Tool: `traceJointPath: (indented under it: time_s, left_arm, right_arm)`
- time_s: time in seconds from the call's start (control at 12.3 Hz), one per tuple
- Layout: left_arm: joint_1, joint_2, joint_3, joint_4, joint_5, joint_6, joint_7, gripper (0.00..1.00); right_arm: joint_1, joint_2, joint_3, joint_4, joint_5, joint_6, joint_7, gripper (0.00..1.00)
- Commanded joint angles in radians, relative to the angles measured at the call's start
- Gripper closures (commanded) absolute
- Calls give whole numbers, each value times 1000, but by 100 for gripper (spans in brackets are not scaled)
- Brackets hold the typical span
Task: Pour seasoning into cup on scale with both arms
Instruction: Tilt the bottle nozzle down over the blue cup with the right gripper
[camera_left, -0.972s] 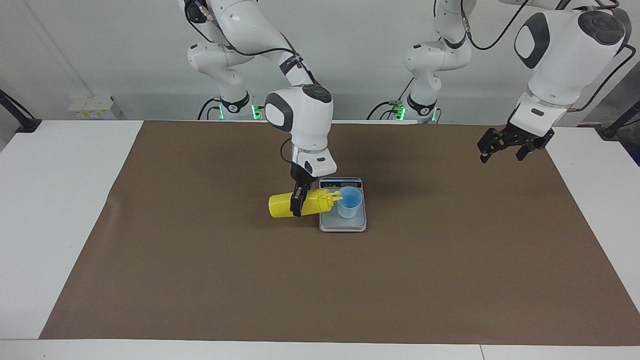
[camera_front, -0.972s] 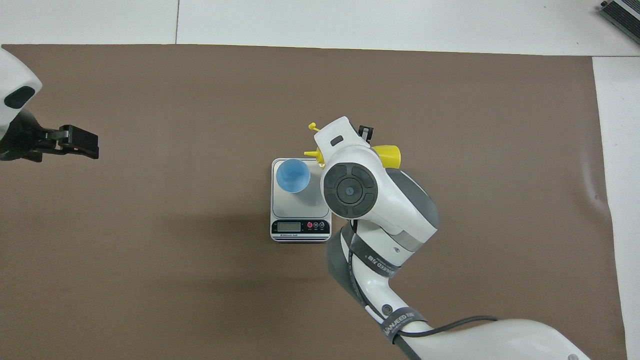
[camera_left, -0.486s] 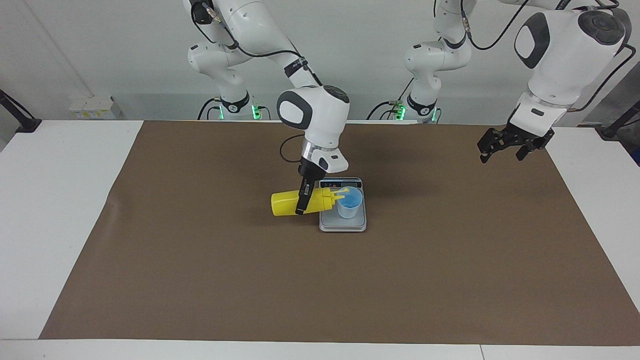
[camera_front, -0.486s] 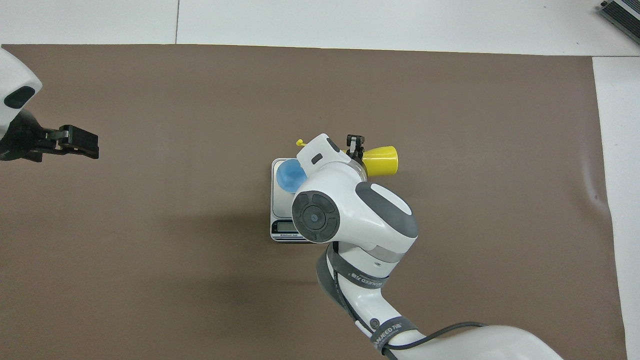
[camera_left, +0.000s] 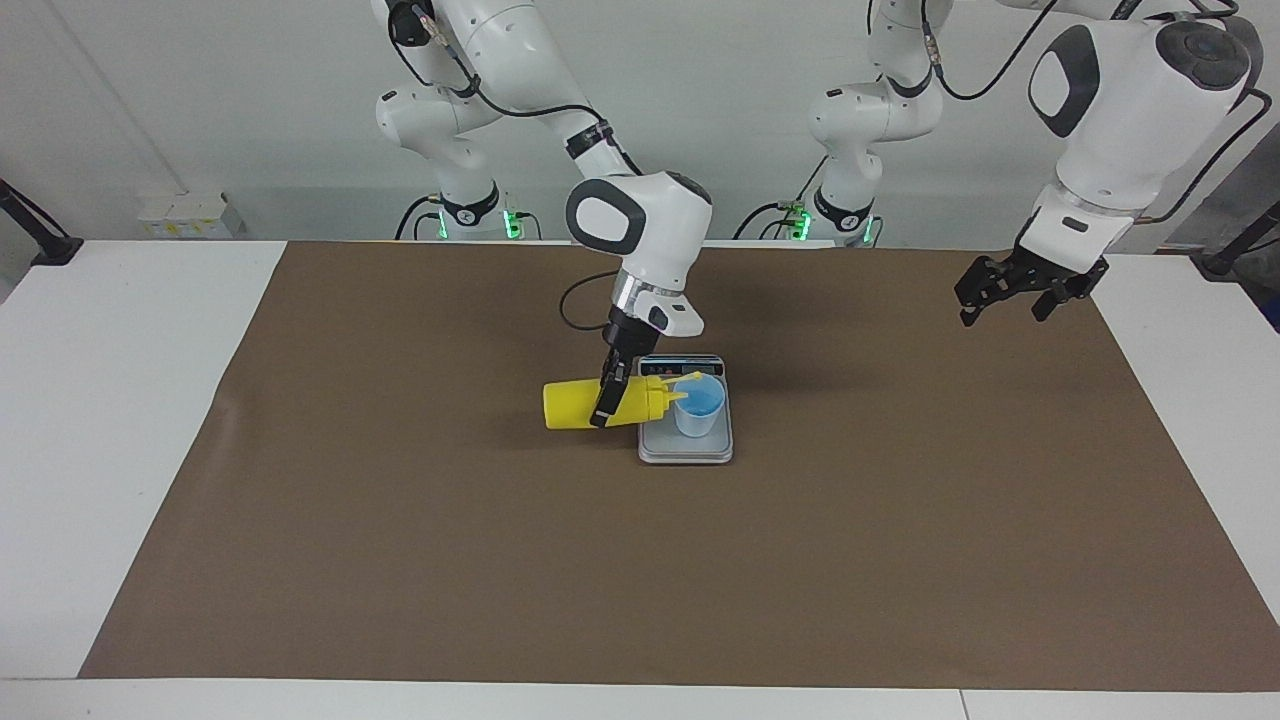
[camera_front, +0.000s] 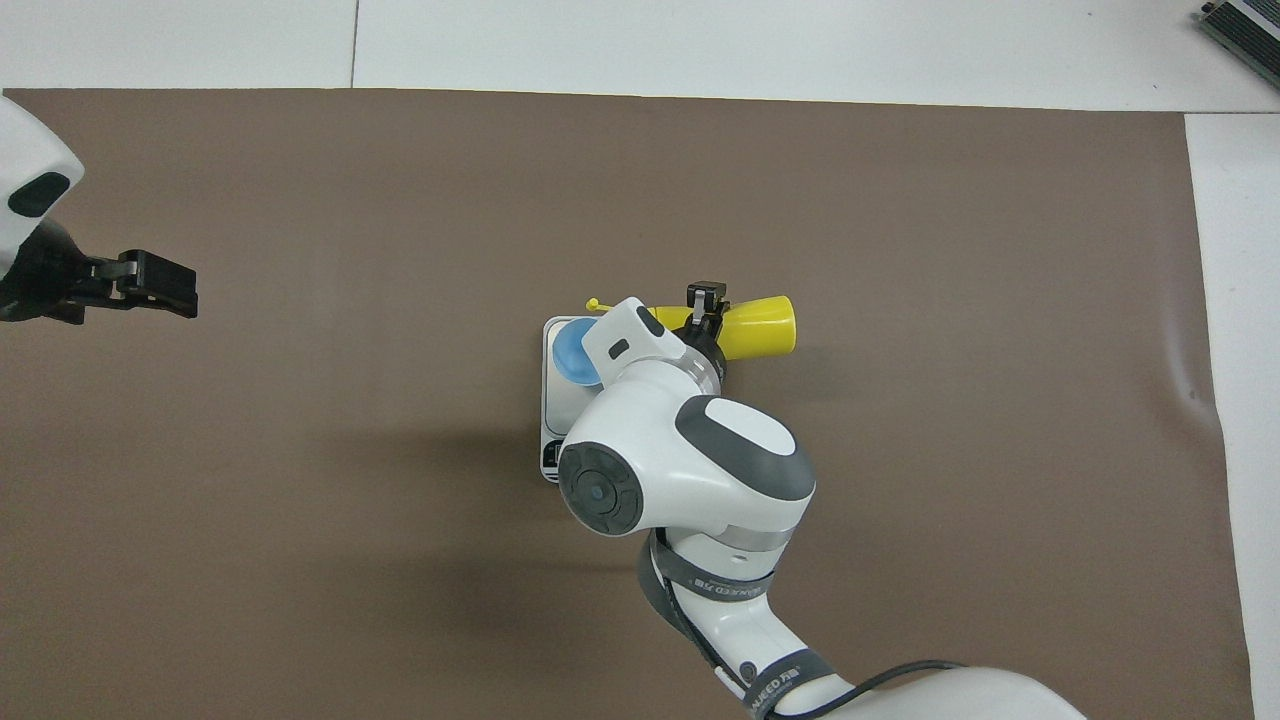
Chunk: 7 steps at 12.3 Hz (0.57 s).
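1. your right gripper pinches the seasoning bottle at mid-body; bottle's on its side in the air, nozzle at the cup's rim.
2. cup stands upright on the scale, mid-mat.
3. your left gripper hangs fingers spread, empty, over the mat at the left arm's end; that arm waits.
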Motion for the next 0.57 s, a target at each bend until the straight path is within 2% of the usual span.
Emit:
traceJointPath:
  time_s: [0.0, 0.49]
  left_arm:
    - [6, -28, 0, -34, 11, 5, 9, 0]
    - [6, -28, 0, -34, 11, 5, 9, 0]
  right_arm:
    - [10, -50, 2, -46, -59, -18, 30, 82]
    - [68, -56, 2, -81, -223, -68, 191, 82]
